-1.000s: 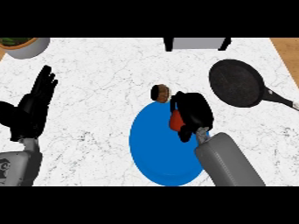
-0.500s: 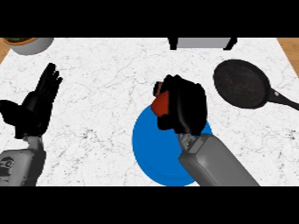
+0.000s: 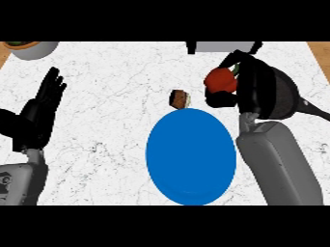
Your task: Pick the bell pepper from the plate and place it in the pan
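Bell pepper (image 3: 221, 81) is gripped in the curled fingers of the right hand (image 3: 254, 89), upper right of frame, clear of the blue plate (image 3: 191, 159), by the pan's (image 3: 290, 101) left rim. Left hand (image 3: 36, 118) is seen spread, frame left.

We found the white marble table (image 3: 118, 111) brightly and evenly lit, its grey veins plain from edge to edge. The blue plate (image 3: 191, 157) read as one flat, saturated colour and looked taller than wide. The left hand (image 3: 36, 120) and right hand (image 3: 250, 82) were so dark that little shading showed, and the right hand merged with the black pan (image 3: 290, 99). The bell pepper (image 3: 221, 81) carried a paler patch on top, and the grey right forearm (image 3: 278, 159) darkened softly toward its edges.
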Robot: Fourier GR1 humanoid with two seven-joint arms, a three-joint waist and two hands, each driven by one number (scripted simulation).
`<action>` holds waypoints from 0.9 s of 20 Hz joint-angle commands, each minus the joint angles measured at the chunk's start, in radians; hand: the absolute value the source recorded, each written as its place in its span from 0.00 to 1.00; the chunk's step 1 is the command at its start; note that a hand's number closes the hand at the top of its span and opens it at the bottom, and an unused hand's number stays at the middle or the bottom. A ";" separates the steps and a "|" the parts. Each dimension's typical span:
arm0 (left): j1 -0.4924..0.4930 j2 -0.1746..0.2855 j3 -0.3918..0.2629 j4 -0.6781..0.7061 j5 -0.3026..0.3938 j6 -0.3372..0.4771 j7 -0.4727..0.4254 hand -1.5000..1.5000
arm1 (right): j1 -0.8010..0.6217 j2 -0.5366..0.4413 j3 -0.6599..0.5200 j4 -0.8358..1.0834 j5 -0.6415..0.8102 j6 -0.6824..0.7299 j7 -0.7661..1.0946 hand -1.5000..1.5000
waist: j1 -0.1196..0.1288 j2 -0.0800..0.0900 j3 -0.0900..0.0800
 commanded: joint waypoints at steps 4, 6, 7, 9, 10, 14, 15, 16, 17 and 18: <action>-0.002 0.016 0.010 -0.007 0.009 -0.026 0.020 0.50 | 0.004 -0.149 -0.204 0.250 -0.105 -0.124 -0.269 1.00 | 0.008 0.003 0.000; -0.039 -0.015 0.009 0.043 -0.009 0.002 -0.033 0.50 | -0.065 -0.167 -0.228 0.379 -0.104 -0.129 -0.320 1.00 | 0.007 0.004 0.000; 0.002 -0.033 -0.014 0.040 -0.030 0.016 -0.051 0.50 | -0.064 -0.230 -0.262 0.416 -0.113 -0.132 -0.367 1.00 | 0.013 0.007 0.000; -0.007 -0.013 -0.018 0.020 -0.011 -0.024 -0.023 0.50 | -0.074 -0.291 -0.286 0.523 -0.079 -0.173 -0.419 1.00 | 0.025 0.011 0.001; -0.018 -0.021 -0.009 0.016 -0.015 0.004 -0.006 0.50 | -0.083 -0.291 -0.297 0.598 -0.071 -0.216 -0.453 1.00 | 0.030 0.012 0.002; -0.005 -0.041 -0.021 0.012 -0.010 -0.002 -0.015 0.50 | -0.162 -0.311 -0.359 0.844 -0.095 -0.316 -0.583 1.00 | 0.047 0.018 0.002; 0.060 -0.020 -0.023 -0.034 -0.005 -0.034 -0.045 0.50 | -0.174 -0.330 -0.400 0.875 -0.135 -0.313 -0.604 1.00 | 0.049 0.015 0.002; -0.007 0.003 0.002 0.013 0.005 -0.041 -0.027 0.50 | -0.162 -0.344 -0.418 0.910 -0.157 -0.333 -0.672 1.00 | 0.048 0.021 0.003; -0.024 -0.011 -0.018 0.004 -0.010 -0.026 -0.007 0.50 | -0.211 -0.374 -0.433 0.951 -0.157 -0.317 -0.672 1.00 | 0.059 0.026 0.004; 0.002 -0.033 -0.024 0.005 -0.003 -0.025 -0.026 0.50 | -0.201 -0.385 -0.449 0.988 -0.174 -0.319 -0.715 1.00 | 0.054 0.023 0.004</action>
